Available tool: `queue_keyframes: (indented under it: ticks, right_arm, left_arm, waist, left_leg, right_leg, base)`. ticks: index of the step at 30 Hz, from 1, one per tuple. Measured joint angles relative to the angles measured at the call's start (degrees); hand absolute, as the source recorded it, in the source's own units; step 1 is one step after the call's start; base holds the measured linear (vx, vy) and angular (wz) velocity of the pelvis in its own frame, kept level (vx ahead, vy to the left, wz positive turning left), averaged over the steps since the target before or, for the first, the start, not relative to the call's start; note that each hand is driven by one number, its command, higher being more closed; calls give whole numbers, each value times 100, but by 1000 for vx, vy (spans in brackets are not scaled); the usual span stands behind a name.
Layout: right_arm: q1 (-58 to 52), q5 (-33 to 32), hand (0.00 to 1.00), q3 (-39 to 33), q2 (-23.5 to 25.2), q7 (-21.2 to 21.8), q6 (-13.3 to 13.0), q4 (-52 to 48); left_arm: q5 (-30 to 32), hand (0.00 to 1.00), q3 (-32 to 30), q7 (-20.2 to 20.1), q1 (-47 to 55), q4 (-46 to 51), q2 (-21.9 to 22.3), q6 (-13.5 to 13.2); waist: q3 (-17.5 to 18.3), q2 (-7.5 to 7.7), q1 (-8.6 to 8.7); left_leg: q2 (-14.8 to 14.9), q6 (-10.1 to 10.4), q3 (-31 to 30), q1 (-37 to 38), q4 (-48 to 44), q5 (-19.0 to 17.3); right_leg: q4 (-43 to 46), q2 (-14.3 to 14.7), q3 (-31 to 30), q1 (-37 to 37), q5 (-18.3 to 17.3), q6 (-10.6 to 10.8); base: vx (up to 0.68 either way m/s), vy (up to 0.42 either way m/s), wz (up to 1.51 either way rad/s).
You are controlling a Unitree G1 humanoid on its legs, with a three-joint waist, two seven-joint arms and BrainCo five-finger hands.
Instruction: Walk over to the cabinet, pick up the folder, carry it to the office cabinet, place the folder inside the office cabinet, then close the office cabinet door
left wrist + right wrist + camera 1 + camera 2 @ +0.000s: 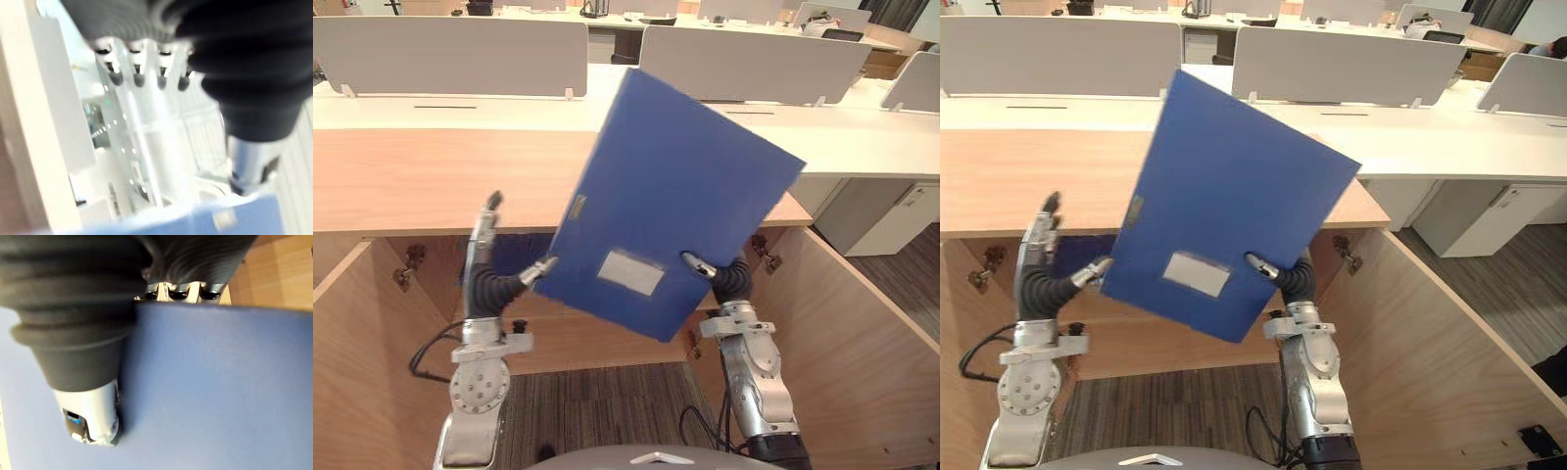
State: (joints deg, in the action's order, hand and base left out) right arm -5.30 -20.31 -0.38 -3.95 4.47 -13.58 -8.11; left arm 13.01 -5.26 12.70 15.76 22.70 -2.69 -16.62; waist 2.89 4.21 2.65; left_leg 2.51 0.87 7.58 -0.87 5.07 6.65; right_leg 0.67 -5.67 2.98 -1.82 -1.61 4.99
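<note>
Above open wood cabinet, desks behind: right robot hand pinches blue folder; left robot hand straight-fingered.

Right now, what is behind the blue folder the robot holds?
The wooden cabinet top and a white desk with grey dividers pass behind the folder; their middle parts are covered. The right hand's fingers reach behind it, mostly hidden; its thumb lies in front.

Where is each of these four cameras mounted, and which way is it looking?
Left eye view: head, looking down at blue folder before the open cabinet; left hand, right hand show.
Right eye view: head, alongside; same scene.
Left wrist view: left wrist, looking along straight fingers towards desks.
Right wrist view: right wrist, close against folder; thumb and fingers pinch it.
Shared: every view shows the folder.
</note>
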Motion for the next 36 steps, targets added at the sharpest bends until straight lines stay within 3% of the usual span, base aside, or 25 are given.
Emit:
queue_keyframes:
  ticks: [5, 10, 19, 23, 26, 30, 36]
  right_arm:
    - [-158, 219, 100, -446, 165, -135, 2, -27]
    - [-275, 516, 100, -772, 353, -233, 9, -58]
    - [-359, 899, 100, -779, 388, -258, 41, -58]
    - [-359, 935, 100, -740, 389, -273, 41, -57]
    - [-361, 936, 100, -445, 366, -380, 40, -56]
    - [-363, 970, 100, 134, 312, -381, 28, -56]
    - [-142, 1608, 100, 1125, -11, -392, -19, -51]
  left_arm:
    - [-369, 0, -884, 211, 349, -657, 293, 224]
    - [-654, 0, -1267, 185, 628, -1336, 502, 437]
    - [-812, 0, -1294, -197, 692, -2875, 501, 691]
    - [-621, 0, -1237, -318, 593, -4155, 470, 801]
    - [-442, 0, -1108, -400, 519, -5358, 287, 917]
    - [-375, 0, -1081, -429, 522, -6198, 120, 996]
    - [-264, 0, -815, -384, 320, -6503, -80, 1033]
  waist:
    - [-14, -19, -9]
    - [-26, -37, -70]
    - [-69, -82, -71]
    - [-135, -83, -70]
    - [-186, -81, -68]
    - [-251, -62, -92]
    - [-603, -58, -276]
  left_leg:
    - [-3, 2, -58, -8, 0, -1]
    - [-4, 6, -108, -28, 0, -4]
    - [-3, 21, -123, -62, 0, -16]
    - [0, 24, -117, -81, -1, -21]
    - [25, 49, -88, -75, -2, -47]
    - [54, 84, -7, -31, -2, -95]
    - [98, 91, 87, -122, -55, -92]
  right_leg:
    - [-10, -4, 72, -29, -15, 3]
    - [-10, -3, 109, -37, -63, 36]
    - [-19, -5, 129, -20, -79, 28]
    - [-18, -3, 123, 6, -92, 36]
    - [-17, -1, 90, 23, -73, -7]
    - [-7, 7, 42, 24, -92, -36]
    - [469, 44, -81, 381, -192, -52]
  base:
    - [1, 0, 6]
    - [9, -3, 5]
    - [2, 0, 1]
    - [0, 0, 0]
    - [16, -4, -6]
    - [4, -1, -10]
    - [1, -8, -9]
